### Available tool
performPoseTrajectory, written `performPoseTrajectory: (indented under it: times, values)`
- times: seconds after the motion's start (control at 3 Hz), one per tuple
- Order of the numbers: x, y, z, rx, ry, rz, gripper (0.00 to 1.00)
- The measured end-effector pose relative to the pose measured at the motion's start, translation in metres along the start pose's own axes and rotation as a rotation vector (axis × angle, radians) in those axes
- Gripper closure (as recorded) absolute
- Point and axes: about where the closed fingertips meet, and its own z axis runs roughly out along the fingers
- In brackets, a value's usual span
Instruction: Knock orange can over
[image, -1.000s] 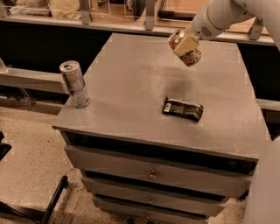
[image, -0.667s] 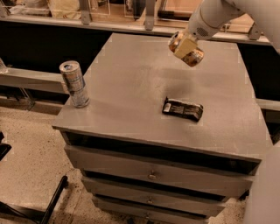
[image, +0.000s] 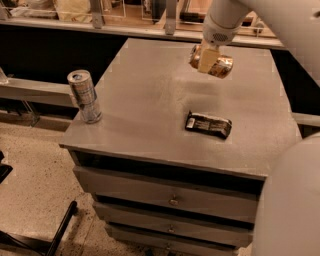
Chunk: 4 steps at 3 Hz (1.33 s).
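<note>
The orange can (image: 220, 65) is an orange-gold drink can, tipped almost onto its side. It hangs in the air over the far middle of the grey cabinet top (image: 150, 100), with its faint shadow on the surface below. My gripper (image: 207, 61) comes down from the white arm at the top right and is shut on the can's left part. The can touches nothing else.
A taller silver-and-blue can (image: 85, 96) stands upright at the cabinet top's front left corner. A flat dark wrapper (image: 208, 124) lies right of centre, nearer the front. Drawers fill the cabinet's front. A railing runs behind it. My white body fills the lower right.
The held can has turned from a slant to nearly level and sunk slightly. The arm has shifted a little. The silver-and-blue can and the wrapper have not moved.
</note>
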Motion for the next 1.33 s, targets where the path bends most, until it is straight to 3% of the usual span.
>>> performPoseTrajectory:
  times: [0.33,1.0,1.33]
  values:
    - [-0.011,0.018,-0.004,-0.086,0.035,-0.074,1.0]
    - [-0.03,0.052,0.008,-0.177,0.144,-0.194,0.6]
    - [-0.035,0.069,0.023,-0.223,0.164,-0.205,0.36]
